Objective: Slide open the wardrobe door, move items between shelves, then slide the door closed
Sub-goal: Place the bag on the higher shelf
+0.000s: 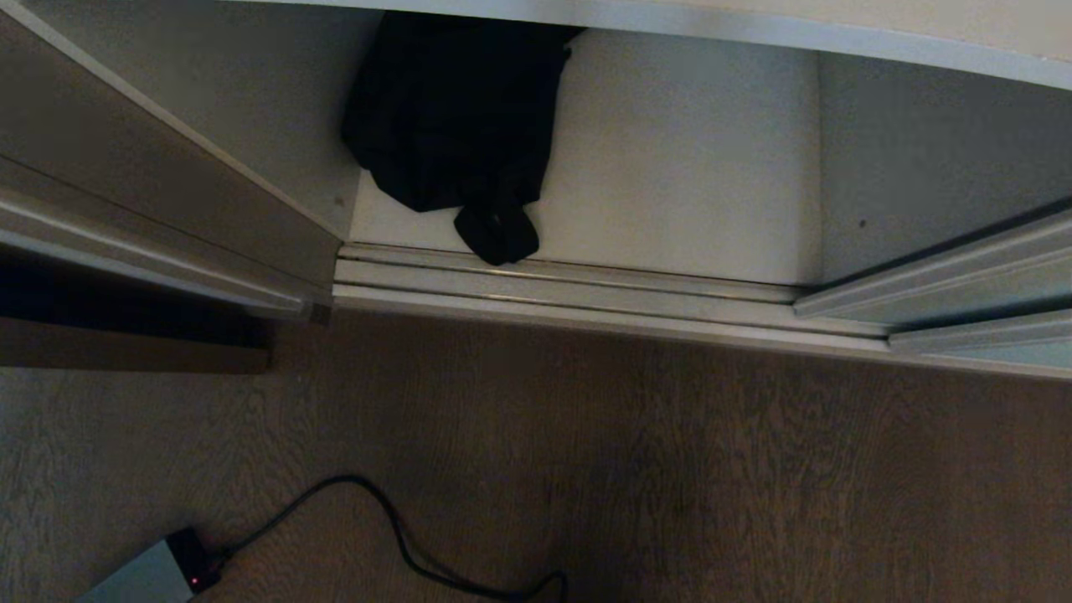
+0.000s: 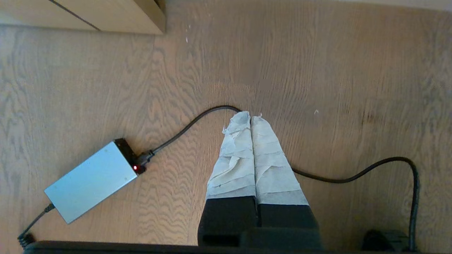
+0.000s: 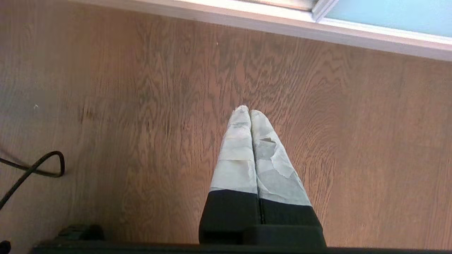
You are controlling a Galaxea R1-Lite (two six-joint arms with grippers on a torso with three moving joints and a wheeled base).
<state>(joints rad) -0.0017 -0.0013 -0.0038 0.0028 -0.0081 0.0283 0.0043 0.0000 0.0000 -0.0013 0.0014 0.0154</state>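
Wardrobe open, its sliding door (image 1: 963,276) pushed to my right; black bag (image 1: 456,126) slumped on the bottom shelf (image 1: 670,167); my left pincer (image 2: 250,118) and right pincer (image 3: 249,110) pressed together, empty, parked over the floor (image 1: 670,469), neither reaching.

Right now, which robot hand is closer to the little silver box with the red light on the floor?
Left. The left gripper hangs shut above the floor right beside the silver box, over its black cable. The right gripper, also shut, hangs nearer the wardrobe's bottom track; no box shows there.
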